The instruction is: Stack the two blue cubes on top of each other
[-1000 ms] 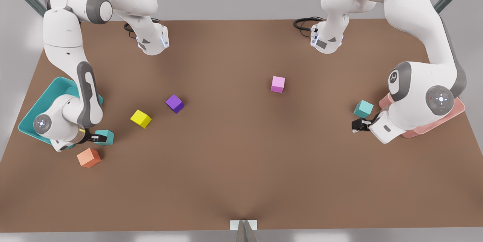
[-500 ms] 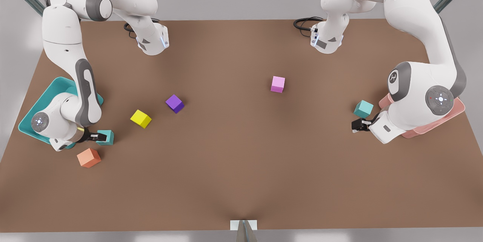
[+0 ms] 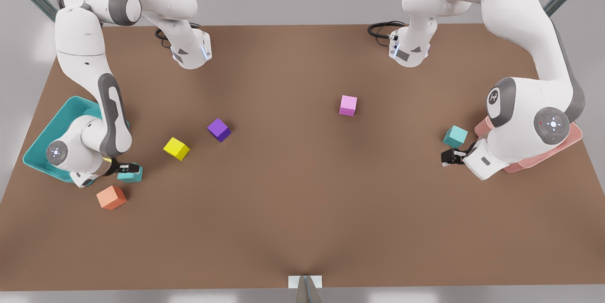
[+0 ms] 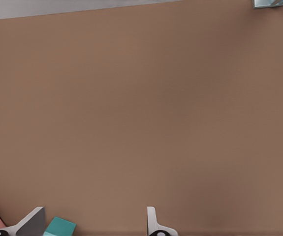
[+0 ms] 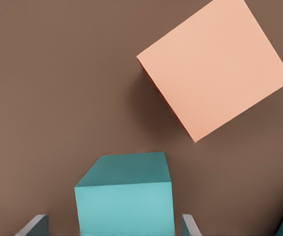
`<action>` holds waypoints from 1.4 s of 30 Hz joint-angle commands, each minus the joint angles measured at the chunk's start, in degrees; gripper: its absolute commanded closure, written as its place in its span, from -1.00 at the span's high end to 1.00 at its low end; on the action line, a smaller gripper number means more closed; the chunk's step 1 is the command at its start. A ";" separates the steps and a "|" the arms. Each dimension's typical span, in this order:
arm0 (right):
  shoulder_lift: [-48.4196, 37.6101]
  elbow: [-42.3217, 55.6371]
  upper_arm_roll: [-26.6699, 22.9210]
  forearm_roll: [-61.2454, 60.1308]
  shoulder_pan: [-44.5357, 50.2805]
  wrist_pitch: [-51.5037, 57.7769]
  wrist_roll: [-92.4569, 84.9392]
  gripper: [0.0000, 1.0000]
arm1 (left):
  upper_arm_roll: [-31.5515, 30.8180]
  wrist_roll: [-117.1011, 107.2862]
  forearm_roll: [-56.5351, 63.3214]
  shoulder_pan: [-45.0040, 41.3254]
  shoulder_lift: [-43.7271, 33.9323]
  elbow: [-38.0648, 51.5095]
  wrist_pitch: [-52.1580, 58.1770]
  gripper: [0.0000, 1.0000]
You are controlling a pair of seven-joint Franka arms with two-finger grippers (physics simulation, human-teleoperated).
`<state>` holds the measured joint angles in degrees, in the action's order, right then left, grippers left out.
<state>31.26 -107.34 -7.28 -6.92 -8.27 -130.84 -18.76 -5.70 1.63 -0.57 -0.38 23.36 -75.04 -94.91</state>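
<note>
Nothing stacked yet: right gripper point(image 3: 127, 169) unclenched astride one blue cube point(image 3: 131, 176), left gripper point(image 3: 446, 157) released beside other cube point(image 3: 455, 136); lifting, stacking remain.

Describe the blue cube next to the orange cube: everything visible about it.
The blue cube is a small, matte teal-turquoise block with flat plain faces and sharp edges, sitting level on the brown table near the front view's left, by the teal bin. The right tool is lowered over it, with a finger on either side; whether they press the cube cannot be told. The orange cube lies close by, apart from it and turned at an angle.
</note>
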 commanded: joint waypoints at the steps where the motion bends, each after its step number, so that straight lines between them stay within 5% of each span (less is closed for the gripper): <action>1: 0.11 -0.50 -0.01 -0.11 0.00 -1.35 -1.37 1.00 | -0.01 -0.04 0.04 -0.06 -0.07 -0.02 -0.01 1.00; 29: 3.01 -0.59 -0.10 -0.29 -0.26 -5.83 -4.71 1.00 | 0.07 -0.04 0.04 0.20 -0.07 -0.02 -0.01 1.00; 30: 3.01 -0.59 -0.10 -0.29 -0.17 -5.92 -4.71 0.97 | 0.07 -0.04 0.04 0.20 -0.07 -0.02 -0.01 1.00; 33: 3.10 -0.50 -0.10 -0.29 -0.17 -5.92 -4.98 0.29 | 0.07 -0.04 0.04 0.20 -0.07 -0.02 -0.01 1.00; 36: 3.19 -0.32 -0.10 -0.29 -0.17 -5.83 -6.12 -0.06 | 0.07 -0.04 0.04 0.11 -0.07 -0.02 -0.10 1.00; 42: -5.68 0.73 0.43 -0.29 1.67 8.31 -5.68 -0.11 | 0.07 -0.04 0.04 0.29 -0.07 -0.02 -0.01 1.00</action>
<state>26.12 -106.71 -6.85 -8.45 -6.67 -129.97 -24.83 -5.59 1.62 -0.57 -0.10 23.36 -75.14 -94.97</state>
